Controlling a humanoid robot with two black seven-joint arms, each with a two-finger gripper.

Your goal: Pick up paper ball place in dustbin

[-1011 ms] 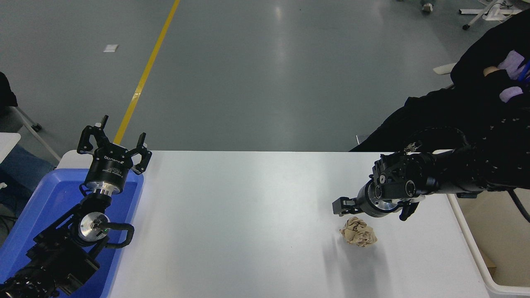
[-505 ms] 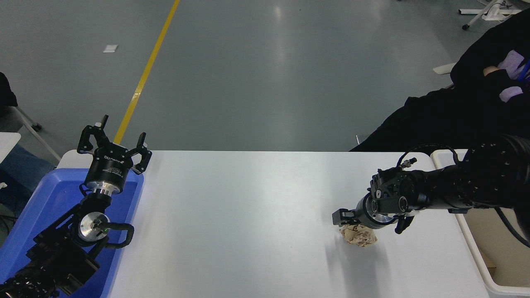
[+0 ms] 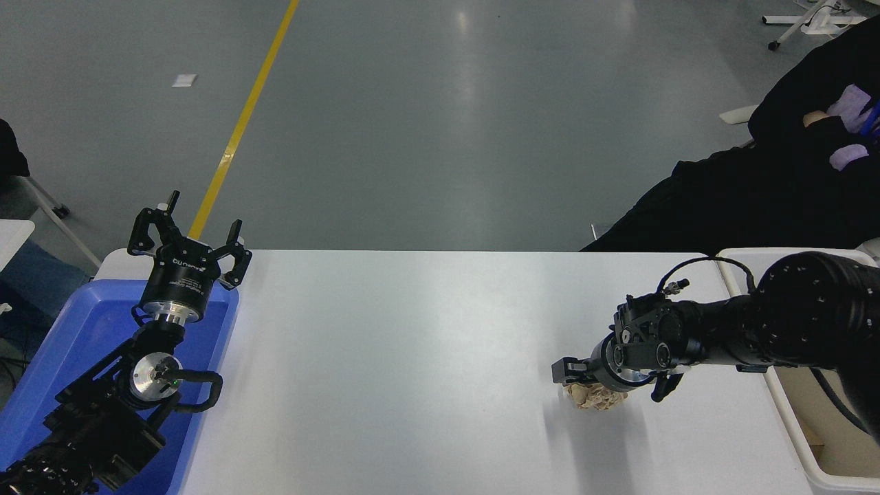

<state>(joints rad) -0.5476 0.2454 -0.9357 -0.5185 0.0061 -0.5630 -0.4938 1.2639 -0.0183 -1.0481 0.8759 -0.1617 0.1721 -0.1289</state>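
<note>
While the paper ball [image 3: 597, 397] lies on the white desk [image 3: 412, 357] at the lower right of the frame, the right end effector [image 3: 609, 381] sits directly over it, covering its upper part.

Item, right end effector: fingers spread wide, one tip showing at the ball's left and another at its right (whether either touches the paper cannot be told from this angle). Nothing is gripped.

Item, paper ball: tan, crumpled, resting on the desk, only its lower edge visible under the black wrist.

Item, dustbin [image 3: 790, 426]: cream-white, at the right edge of the frame, just beyond the desk's end, near the ball. What little of its beige inside is visible shows no paper ball.

Item, left end effector [image 3: 187, 239]: parked at the lower left over a blue tray [image 3: 62, 344], fingers open, empty.

Item, person [image 3: 790, 172]: dark clothing, upper right, apart from the work.

Progress, as judged: the approach appears complete; the closing, the lift, the carry rightward to the dustbin and the release are all left.
</note>
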